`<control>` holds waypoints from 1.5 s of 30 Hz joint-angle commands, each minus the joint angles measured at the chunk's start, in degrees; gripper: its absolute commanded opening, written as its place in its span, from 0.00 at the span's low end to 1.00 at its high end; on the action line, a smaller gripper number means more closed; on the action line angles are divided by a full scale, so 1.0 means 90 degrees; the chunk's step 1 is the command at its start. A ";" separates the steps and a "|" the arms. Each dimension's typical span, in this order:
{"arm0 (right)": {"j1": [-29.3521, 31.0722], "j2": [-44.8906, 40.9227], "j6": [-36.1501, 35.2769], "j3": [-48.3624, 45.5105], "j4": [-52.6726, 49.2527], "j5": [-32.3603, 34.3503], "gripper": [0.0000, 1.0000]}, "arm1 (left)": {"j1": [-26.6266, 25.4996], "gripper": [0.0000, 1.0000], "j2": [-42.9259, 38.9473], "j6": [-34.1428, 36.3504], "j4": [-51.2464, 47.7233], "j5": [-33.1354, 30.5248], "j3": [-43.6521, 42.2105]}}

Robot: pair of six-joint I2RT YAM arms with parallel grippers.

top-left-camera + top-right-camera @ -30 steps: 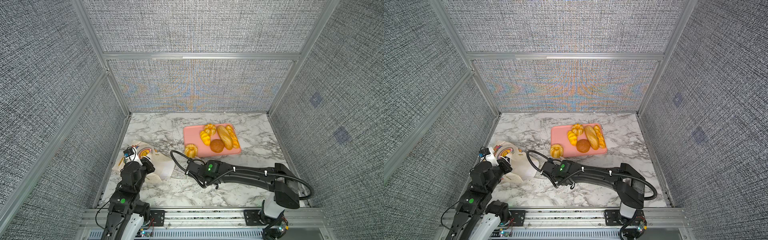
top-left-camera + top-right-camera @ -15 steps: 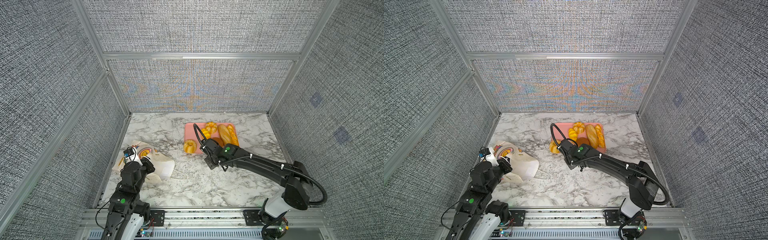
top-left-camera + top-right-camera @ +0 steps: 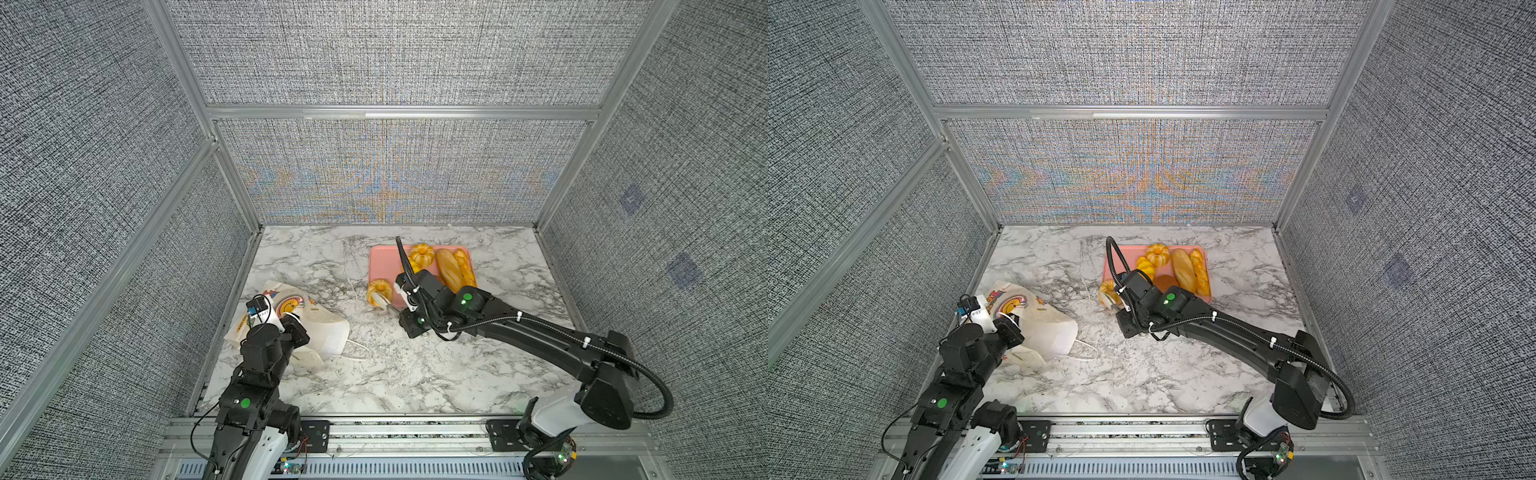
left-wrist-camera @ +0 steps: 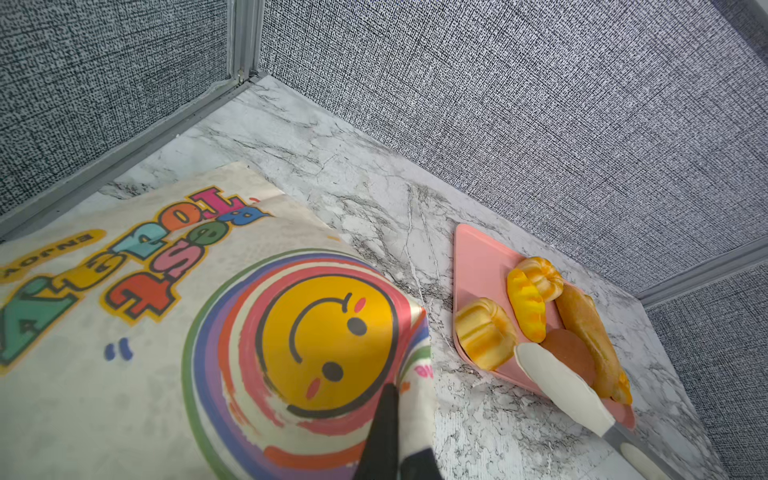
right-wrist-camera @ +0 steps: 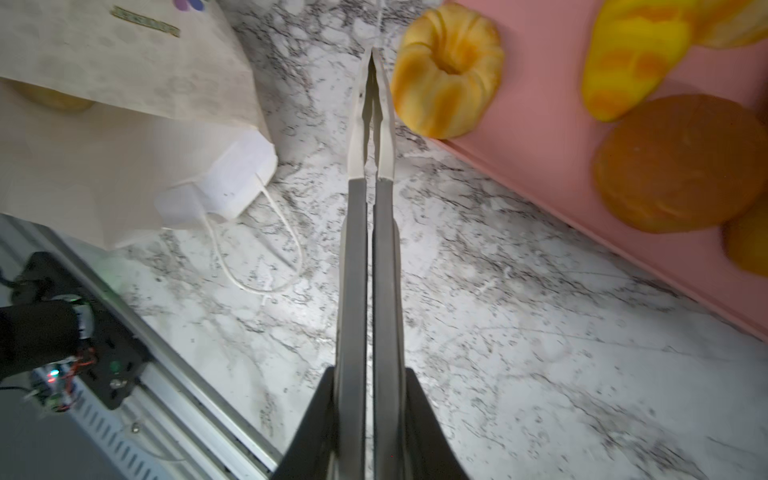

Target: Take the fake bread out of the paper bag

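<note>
The paper bag (image 3: 320, 322) (image 3: 1050, 326) lies on its side at the left, smiley print (image 4: 328, 328) facing up. My left gripper (image 3: 292, 328) (image 4: 400, 419) is shut on a fold of it. My right gripper (image 3: 409, 311) (image 5: 370, 415) is shut on metal tongs (image 5: 370, 137) (image 4: 557, 382). The tong tips are closed with nothing between them. They lie right beside a ring-shaped fake bread (image 3: 379, 291) (image 3: 1108, 291) (image 5: 446, 68) at the pink tray's (image 3: 384, 262) left edge. More fake bread lies on the tray: a ring bun (image 3: 422, 255), a long loaf (image 3: 449, 266) and a dark brown bun (image 5: 681, 162).
The bag's white cord handle (image 5: 266, 245) trails on the marble toward the table's middle. Grey fabric walls close in the left, back and right. An aluminium rail (image 3: 374, 428) runs along the front edge. The right arm stretches diagonally across the table's right half.
My right arm rose a little and turned beside the ring bun by the tray, and the tongs closed. The left gripper and the bag have not moved.
</note>
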 commanded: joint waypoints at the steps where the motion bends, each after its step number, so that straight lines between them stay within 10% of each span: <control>1: 0.0022 0.0352 0.0331 0.0209 0.0581 -0.0541 0.00 | 0.0010 0.00 -0.0027 -0.0009 -0.0184 -0.0001 0.0036; 26: -0.1104 0.1502 -0.0295 0.1021 -0.0277 0.0541 0.00 | 0.0004 0.00 0.0197 0.0381 -0.0037 0.0123 0.0114; 45: -0.0057 -0.2269 0.1768 -0.2038 0.1530 -0.1204 0.00 | 0.0010 0.00 0.1356 0.4102 0.2638 0.1185 -0.0440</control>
